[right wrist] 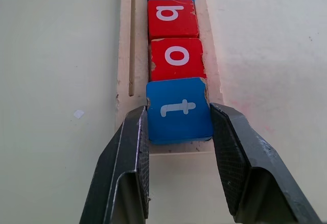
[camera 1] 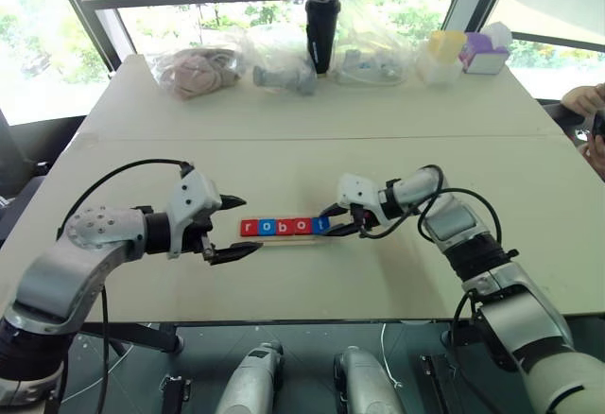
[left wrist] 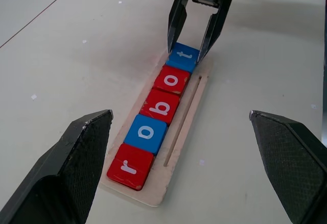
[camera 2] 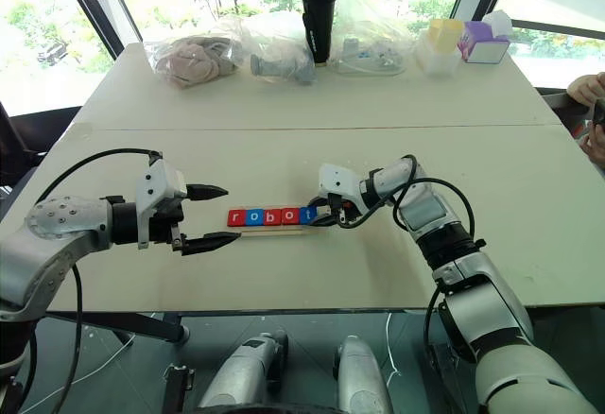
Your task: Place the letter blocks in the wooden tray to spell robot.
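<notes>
Head view: wooden tray (camera 1: 284, 236) seen mid-table, letter blocks (camera 1: 284, 227) lined up in it, spelling robot.

Left wrist view: left gripper (left wrist: 186, 170) spread wide, nothing held, short of red r block (left wrist: 130, 166).

Right wrist view: right gripper (right wrist: 179, 127) clamped on blue t block (right wrist: 179, 110), one finger on each side, at tray end.

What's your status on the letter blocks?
Right gripper shut on blue t block. Left gripper open, empty. Five blocks spell robot in wooden tray. Nothing in the way.
</notes>
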Robot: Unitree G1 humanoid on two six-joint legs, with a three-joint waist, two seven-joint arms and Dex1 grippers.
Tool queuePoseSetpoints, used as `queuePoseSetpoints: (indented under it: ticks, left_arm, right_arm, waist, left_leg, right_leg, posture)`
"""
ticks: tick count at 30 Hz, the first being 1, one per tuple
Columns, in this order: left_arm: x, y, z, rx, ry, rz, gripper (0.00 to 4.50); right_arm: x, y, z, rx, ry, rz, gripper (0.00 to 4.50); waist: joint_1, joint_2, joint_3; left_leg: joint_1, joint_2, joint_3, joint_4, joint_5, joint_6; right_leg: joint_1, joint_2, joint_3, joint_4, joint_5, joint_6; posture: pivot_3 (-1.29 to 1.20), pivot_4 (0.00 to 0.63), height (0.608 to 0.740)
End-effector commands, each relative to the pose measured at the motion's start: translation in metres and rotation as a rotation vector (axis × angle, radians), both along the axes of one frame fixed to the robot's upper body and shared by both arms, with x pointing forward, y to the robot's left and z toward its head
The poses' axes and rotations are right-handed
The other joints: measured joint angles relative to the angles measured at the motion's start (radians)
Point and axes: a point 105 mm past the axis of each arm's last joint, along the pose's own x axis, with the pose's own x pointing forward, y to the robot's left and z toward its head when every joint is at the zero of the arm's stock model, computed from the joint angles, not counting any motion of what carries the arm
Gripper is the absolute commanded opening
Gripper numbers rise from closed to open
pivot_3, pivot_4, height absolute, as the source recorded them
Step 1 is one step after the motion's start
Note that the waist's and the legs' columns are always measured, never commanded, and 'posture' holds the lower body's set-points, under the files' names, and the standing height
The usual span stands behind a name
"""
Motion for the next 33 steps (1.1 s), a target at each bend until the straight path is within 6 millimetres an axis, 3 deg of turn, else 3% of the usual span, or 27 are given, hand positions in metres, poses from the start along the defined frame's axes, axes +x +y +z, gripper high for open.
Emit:
queuePoseSetpoints:
  ticks: [1, 11, 16, 20, 25, 28, 33]
  left_arm:
    - [0.000, 0.000, 0.007, 0.001, -0.039, -0.007, 4.50]
    - [0.001, -0.001, 0.005, -0.004, -0.039, -0.008, 4.50]
    - [0.002, 0.000, 0.004, -0.003, -0.040, -0.003, 4.50]
    - [0.003, 0.000, 0.004, -0.004, -0.042, -0.001, 4.50]
    - [0.005, 0.005, 0.007, -0.018, -0.052, 0.024, 4.50]
    - [0.004, 0.010, 0.008, -0.046, -0.028, 0.047, 4.50]
    - [-0.012, 0.037, -0.006, -0.062, 0.104, 0.144, 4.50]
  right_arm:
    - [-0.002, 0.007, 0.005, 0.011, -0.021, 0.020, 1.15]
    - [-0.001, 0.007, 0.003, 0.019, -0.006, -0.004, 1.15]
    - [0.005, 0.012, 0.020, 0.100, 0.008, -0.042, 3.54]
    - [0.012, 0.014, 0.043, 0.205, 0.025, -0.089, 3.54]
    - [0.014, -0.003, 0.078, 0.351, -0.017, -0.194, 3.54]
    - [0.005, -0.015, 0.086, 0.381, -0.025, -0.238, 3.54]
    - [-0.040, -0.050, 0.075, 0.332, -0.015, -0.356, 3.54]
  waist:
    - [0.000, 0.000, 0.000]
    - [0.000, 0.000, 0.000]
    - [0.000, 0.000, 0.000]
    - [0.000, 0.000, 0.000]
    - [0.003, 0.000, 0.000]
    - [0.004, 0.000, 0.000]
    - [0.004, 0.000, 0.000]
  left_leg:
    - [0.000, 0.000, 0.000, 0.000, 0.000, 0.000]
    - [0.000, 0.000, 0.000, 0.000, 0.000, 0.000]
    - [0.000, 0.000, 0.000, 0.000, 0.000, 0.000]
    - [0.000, 0.000, 0.000, 0.000, 0.000, 0.000]
    - [0.000, 0.000, 0.000, 0.000, 0.000, 0.000]
    - [0.000, 0.000, 0.000, 0.000, 0.000, 0.000]
    - [-0.002, 0.000, 0.000, -0.002, 0.000, 0.000]
  right_leg:
    - [0.000, 0.000, 0.000, 0.000, 0.000, 0.000]
    - [0.000, 0.000, 0.000, 0.000, 0.000, 0.000]
    - [0.000, 0.000, 0.000, 0.000, 0.000, 0.000]
    - [0.000, 0.000, 0.000, 0.001, 0.000, 0.000]
    - [0.000, 0.000, 0.000, 0.000, 0.000, 0.000]
    - [0.000, -0.001, 0.001, 0.000, 0.000, 0.000]
    - [-0.002, -0.002, 0.001, 0.000, 0.000, 0.000]
  posture:
    - [0.00, 0.150, 0.740]
    - [0.00, 0.150, 0.740]
    - [0.00, 0.150, 0.740]
    - [0.00, 0.150, 0.740]
    - [0.00, 0.150, 0.740]
    - [0.00, 0.150, 0.740]
    - [0.00, 0.150, 0.740]
